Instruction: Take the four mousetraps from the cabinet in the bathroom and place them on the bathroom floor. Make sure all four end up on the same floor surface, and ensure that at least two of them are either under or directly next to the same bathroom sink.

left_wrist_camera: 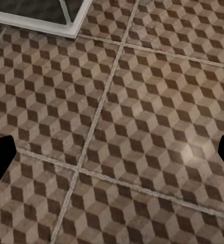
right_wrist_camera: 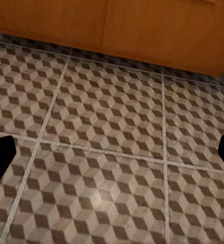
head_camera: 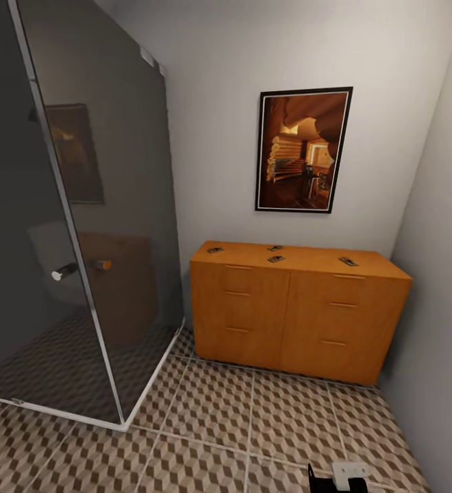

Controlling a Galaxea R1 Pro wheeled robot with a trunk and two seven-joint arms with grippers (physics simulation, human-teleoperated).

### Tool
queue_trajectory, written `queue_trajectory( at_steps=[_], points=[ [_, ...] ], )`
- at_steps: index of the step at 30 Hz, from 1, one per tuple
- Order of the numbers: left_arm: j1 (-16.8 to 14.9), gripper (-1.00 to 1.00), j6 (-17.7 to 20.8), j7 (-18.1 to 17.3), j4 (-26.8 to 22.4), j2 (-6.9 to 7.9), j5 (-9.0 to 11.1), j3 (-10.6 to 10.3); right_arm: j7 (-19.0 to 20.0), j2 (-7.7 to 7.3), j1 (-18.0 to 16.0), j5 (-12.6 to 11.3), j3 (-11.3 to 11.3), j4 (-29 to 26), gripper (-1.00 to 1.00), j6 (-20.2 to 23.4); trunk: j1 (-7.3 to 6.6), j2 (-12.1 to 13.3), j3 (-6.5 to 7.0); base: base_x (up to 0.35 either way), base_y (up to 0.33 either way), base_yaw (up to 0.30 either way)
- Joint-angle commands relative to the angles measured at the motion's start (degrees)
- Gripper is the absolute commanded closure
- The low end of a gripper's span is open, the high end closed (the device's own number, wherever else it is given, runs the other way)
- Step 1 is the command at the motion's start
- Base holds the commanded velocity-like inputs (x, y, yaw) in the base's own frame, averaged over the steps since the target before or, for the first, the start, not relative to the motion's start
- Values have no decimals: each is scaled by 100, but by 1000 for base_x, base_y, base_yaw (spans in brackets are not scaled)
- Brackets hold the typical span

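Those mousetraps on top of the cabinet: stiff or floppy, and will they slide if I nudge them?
The mousetraps look like thin flat boards, so probably stiff and light. Lying flat on the cabinet, whose top looks smooth, they may slide rather than tip.

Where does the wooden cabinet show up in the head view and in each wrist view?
Head view: the cabinet stands centre-right against the back wall, mousetraps on top.
Left wrist view: not in it; tiled bathroom floor and a shower base corner.
Right wrist view: its lower front spans the far edge.
Shared landmark: the cube-pattern floor.
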Motion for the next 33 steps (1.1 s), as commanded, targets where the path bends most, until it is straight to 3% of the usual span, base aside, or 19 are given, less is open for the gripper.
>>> queue_trajectory(
  at_steps=[1, 33],
  points=[
    [1, -100, -12, 4, -4, 0, 3, 2, -28, 0, -4, 46, 4, 4, -100, -8, 0, -3, -5, 0, 0, -221],
    [1, -100, -13, 4, -4, 0, 3, 2, -36, 0, -4, 50, 4, 4, -100, -8, 0, -3, -5, 0, 0, -195]
  ],
)
